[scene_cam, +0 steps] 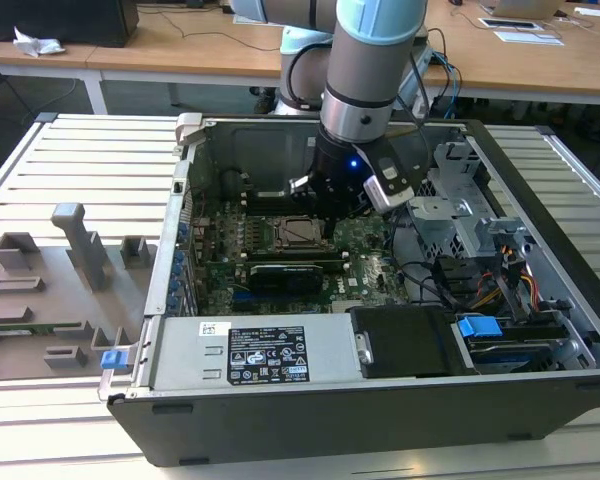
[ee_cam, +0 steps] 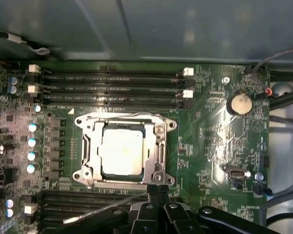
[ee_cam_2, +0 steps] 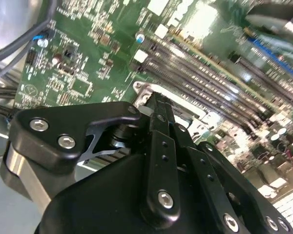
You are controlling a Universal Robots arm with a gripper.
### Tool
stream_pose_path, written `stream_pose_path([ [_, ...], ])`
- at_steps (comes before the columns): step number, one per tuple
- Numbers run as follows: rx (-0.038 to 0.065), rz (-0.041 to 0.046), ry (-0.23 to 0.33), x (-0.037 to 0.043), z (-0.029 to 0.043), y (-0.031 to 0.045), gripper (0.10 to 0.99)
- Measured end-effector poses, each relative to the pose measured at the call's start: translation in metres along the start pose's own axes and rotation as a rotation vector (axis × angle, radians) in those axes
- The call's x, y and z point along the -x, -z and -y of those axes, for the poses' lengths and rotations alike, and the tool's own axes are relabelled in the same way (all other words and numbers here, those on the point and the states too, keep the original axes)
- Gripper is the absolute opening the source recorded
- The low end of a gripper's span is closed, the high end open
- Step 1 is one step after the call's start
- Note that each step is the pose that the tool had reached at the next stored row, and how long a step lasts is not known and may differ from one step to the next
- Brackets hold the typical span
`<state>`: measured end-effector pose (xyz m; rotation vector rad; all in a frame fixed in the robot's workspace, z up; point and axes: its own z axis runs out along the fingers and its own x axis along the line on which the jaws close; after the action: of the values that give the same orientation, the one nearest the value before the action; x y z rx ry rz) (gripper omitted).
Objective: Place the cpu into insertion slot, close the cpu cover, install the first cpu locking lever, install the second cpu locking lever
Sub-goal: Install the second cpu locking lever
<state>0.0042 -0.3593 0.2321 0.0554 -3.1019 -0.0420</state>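
Already the cpu [ee_cam: 123, 152] is seated under the cpu cover [ee_cam: 125, 119]; the fingers [ee_cam: 157, 191], pressed together, are poised just beside the frame's edge.

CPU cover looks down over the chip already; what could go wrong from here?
The tool sits right at the edge of the cpu cover, beside the memory slots; a sideways slip could scrape the green board. If the cover is not fully flat over the cpu, pressing might load it unevenly.
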Motion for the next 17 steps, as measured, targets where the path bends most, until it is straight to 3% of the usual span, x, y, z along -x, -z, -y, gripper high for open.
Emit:
stream_pose_path([
  [4,0.000,0.0000,0.000,-0.0016,0.0112,0.0000,0.106],
  [12,0.002,0.0000,0.000,-0.0028,0.0155,-0.0048,0.106],
  [16,0.039,0.0015,0.002,-0.0137,0.0151,-0.0063,0.106],
  [17,0.044,0.0016,0.002,-0.0154,0.0151,-0.0067,0.106],
])
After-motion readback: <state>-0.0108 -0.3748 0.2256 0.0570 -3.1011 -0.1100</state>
